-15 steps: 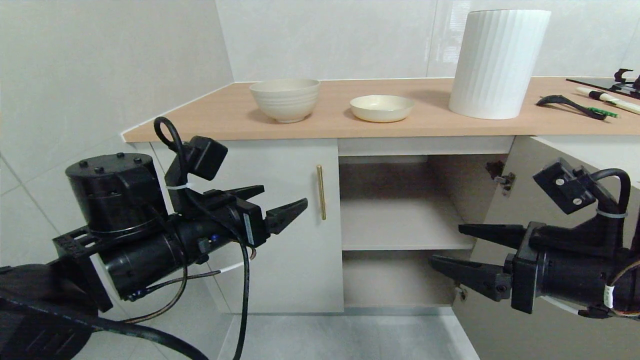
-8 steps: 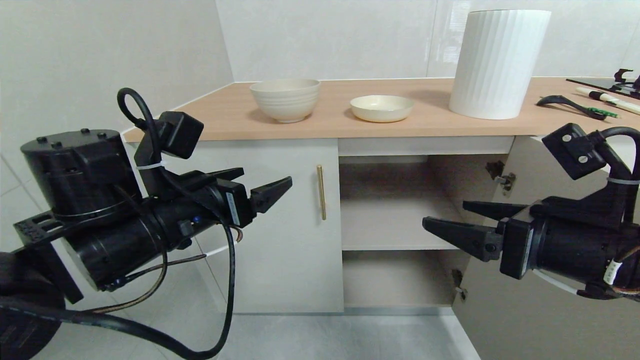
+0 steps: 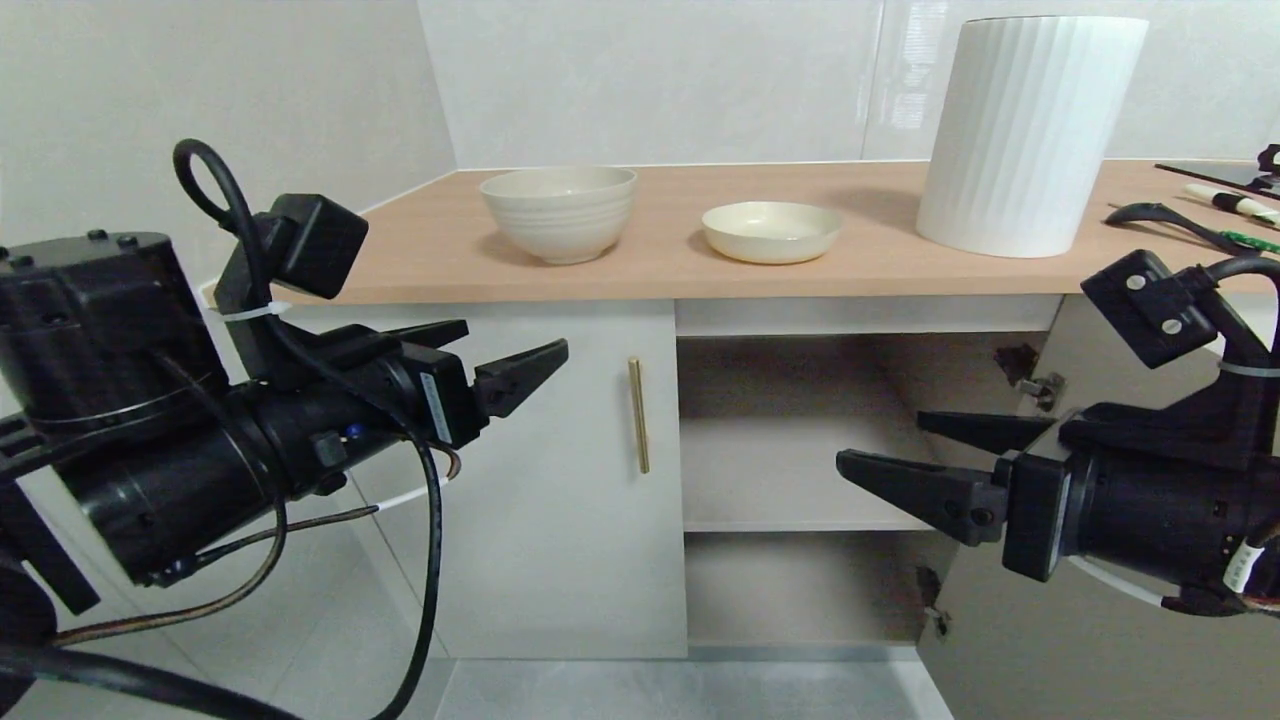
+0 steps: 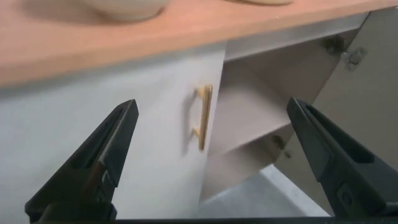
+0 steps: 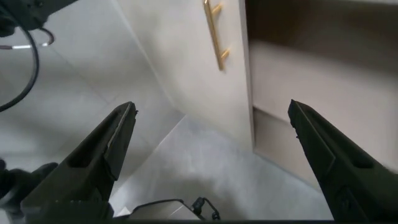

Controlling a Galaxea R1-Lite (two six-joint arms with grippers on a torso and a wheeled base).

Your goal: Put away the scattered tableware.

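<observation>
A cream ribbed bowl (image 3: 558,212) and a shallow cream dish (image 3: 771,231) stand side by side on the wooden countertop (image 3: 650,270). My left gripper (image 3: 515,340) hangs open and holds nothing, in front of the shut left cabinet door, below the counter edge and left of the bowl. My right gripper (image 3: 880,438) is open too and holds nothing, level with the open cabinet's shelf (image 3: 790,480). The left wrist view has its gripper (image 4: 211,102) facing the brass handle (image 4: 202,118), with the bowl's underside (image 4: 127,7) above. The right wrist view has its gripper (image 5: 211,107) over the floor.
A tall white ribbed container (image 3: 1030,135) stands on the counter right of the dish. A black spoon (image 3: 1160,215) and other utensils lie at the far right. The right cabinet door (image 3: 1060,620) is swung open beside my right arm. The left door carries a brass handle (image 3: 636,415).
Both grippers have risen, the left also drawing back to the left. The head camera has shifted, so the counter sits lower in the picture. The bowl and dish have not moved.
</observation>
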